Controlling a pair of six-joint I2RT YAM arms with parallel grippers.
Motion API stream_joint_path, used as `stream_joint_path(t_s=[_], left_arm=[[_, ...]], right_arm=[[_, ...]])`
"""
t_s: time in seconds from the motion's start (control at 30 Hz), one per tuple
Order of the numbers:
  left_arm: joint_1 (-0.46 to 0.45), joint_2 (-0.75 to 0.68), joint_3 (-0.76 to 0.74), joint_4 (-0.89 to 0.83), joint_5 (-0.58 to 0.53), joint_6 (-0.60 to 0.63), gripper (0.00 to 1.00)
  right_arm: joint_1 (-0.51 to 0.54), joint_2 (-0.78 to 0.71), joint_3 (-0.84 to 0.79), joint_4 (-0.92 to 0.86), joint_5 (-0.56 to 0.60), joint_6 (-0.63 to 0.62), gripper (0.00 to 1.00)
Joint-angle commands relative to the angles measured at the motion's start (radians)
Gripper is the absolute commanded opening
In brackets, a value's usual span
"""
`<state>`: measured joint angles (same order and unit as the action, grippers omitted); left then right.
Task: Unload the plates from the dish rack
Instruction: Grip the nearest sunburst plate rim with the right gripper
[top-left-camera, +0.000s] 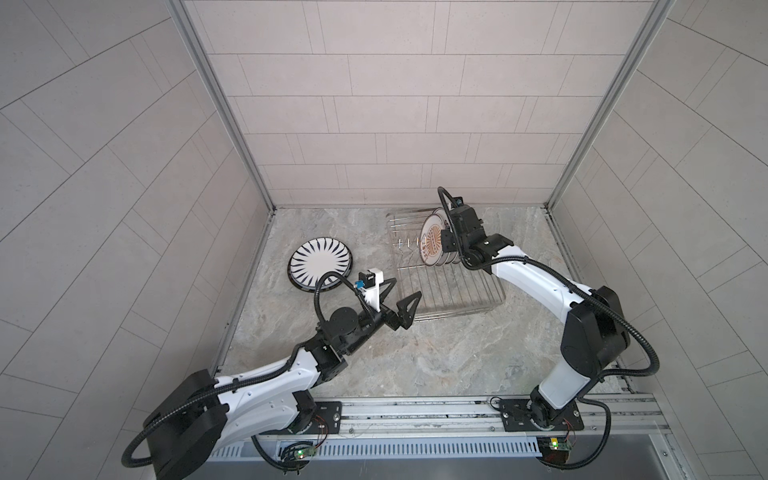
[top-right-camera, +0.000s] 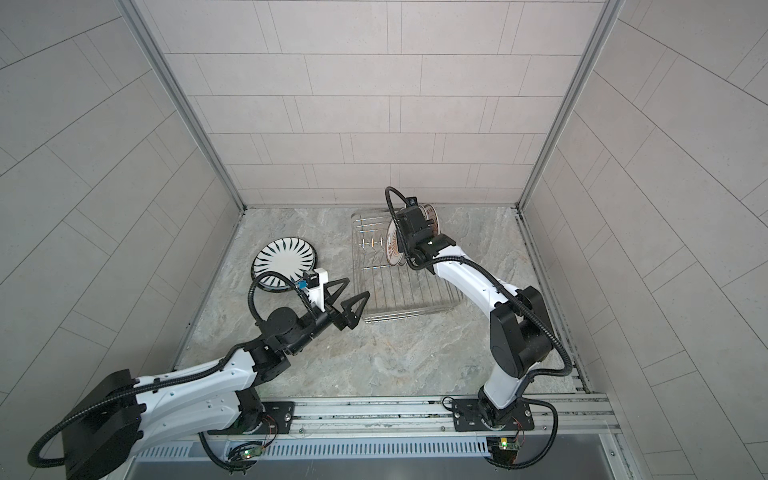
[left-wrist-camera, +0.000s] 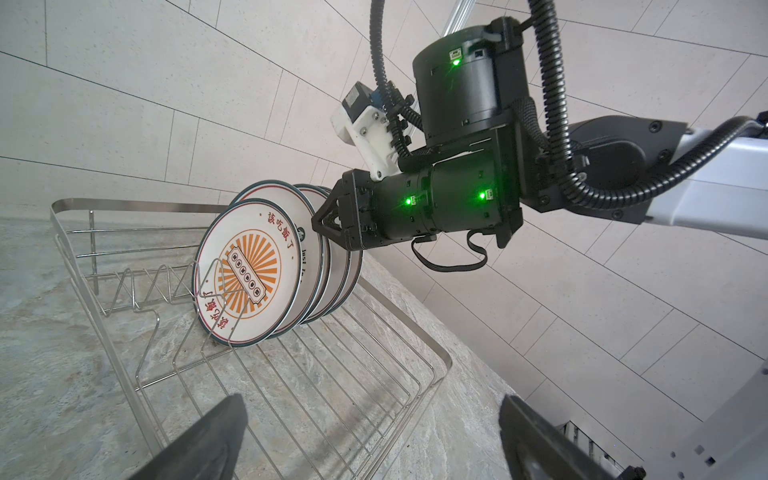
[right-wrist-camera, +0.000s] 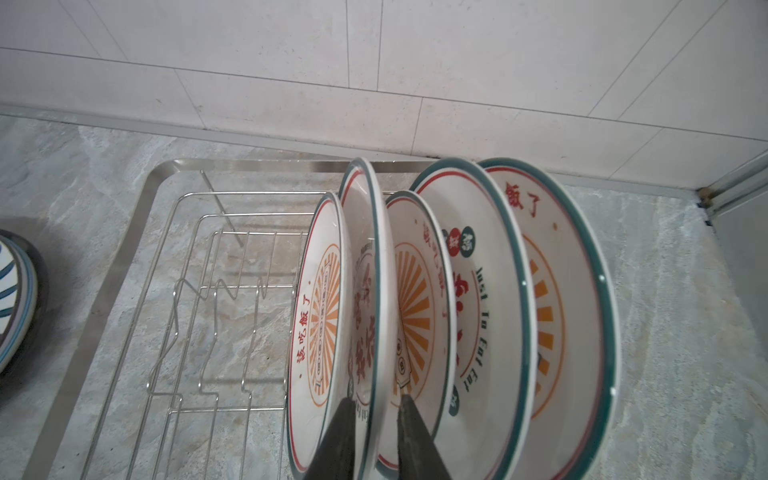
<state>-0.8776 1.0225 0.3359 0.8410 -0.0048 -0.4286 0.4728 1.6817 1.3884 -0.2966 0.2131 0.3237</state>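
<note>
Several white plates (right-wrist-camera: 478, 291) with orange sunbursts and red characters stand on edge in the silver wire dish rack (top-left-camera: 461, 308), at its far end in both top views. My right gripper (right-wrist-camera: 376, 399) reaches in from above and is shut on the rim of the second plate (right-wrist-camera: 368, 249) from the open end, one finger on each face. That plate stands higher than its neighbours. A black radial-striped plate (top-left-camera: 320, 262) lies flat on the counter left of the rack. My left gripper (top-left-camera: 406, 287) hovers open and empty at the rack's near left corner.
The rack (top-right-camera: 415, 307) sits near the back wall on the marble counter, and its near half holds only bare wires and prongs (left-wrist-camera: 166, 282). The striped plate (top-right-camera: 284, 259) rests on something with a dark rim. Tiled walls close in the left, right and back sides.
</note>
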Motion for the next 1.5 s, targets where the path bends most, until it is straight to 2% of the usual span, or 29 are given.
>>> stream_joint_path(t_s=[0.0, 0.1, 0.33, 0.5, 0.67, 0.87, 0.93, 1.03, 1.13, 1.3, 1.47], left_arm=[[-0.001, -0.005, -0.001, 0.027, -0.003, 0.013, 1.00], [-0.001, -0.005, -0.002, 0.022, -0.001, 0.013, 1.00], [0.000, -0.009, -0.001, 0.011, -0.010, 0.018, 1.00], [-0.001, -0.008, -0.001, 0.011, -0.017, 0.022, 1.00], [0.000, 0.001, 0.000, 0.020, -0.016, 0.022, 1.00], [-0.001, 0.002, -0.001, 0.023, -0.016, 0.022, 1.00], [-0.001, 0.001, -0.001, 0.024, -0.014, 0.021, 1.00], [0.000, -0.005, -0.004, 0.022, -0.013, 0.021, 1.00], [-0.001, -0.006, -0.005, 0.022, -0.017, 0.021, 1.00], [0.000, -0.006, -0.005, 0.021, -0.021, 0.021, 1.00], [-0.001, -0.012, -0.004, -0.010, -0.048, 0.022, 1.00]], right_arm=[[-0.013, 0.042, 0.037, -0.008, -0.056, 0.015, 0.17], [-0.013, 0.072, 0.059, -0.018, -0.050, 0.015, 0.12], [-0.010, 0.140, 0.105, -0.055, -0.009, 0.017, 0.16], [0.009, 0.157, 0.124, -0.077, 0.076, 0.009, 0.22], [0.018, 0.178, 0.145, -0.097, 0.159, 0.009, 0.19], [0.017, 0.209, 0.157, -0.082, 0.136, 0.015, 0.22], [0.018, 0.220, 0.166, -0.086, 0.141, 0.021, 0.21], [0.043, 0.221, 0.167, -0.095, 0.247, 0.026, 0.17], [0.066, 0.209, 0.162, -0.097, 0.290, 0.026, 0.10], [0.108, 0.207, 0.208, -0.139, 0.427, 0.007, 0.09], [0.109, 0.193, 0.241, -0.162, 0.436, -0.001, 0.09]])
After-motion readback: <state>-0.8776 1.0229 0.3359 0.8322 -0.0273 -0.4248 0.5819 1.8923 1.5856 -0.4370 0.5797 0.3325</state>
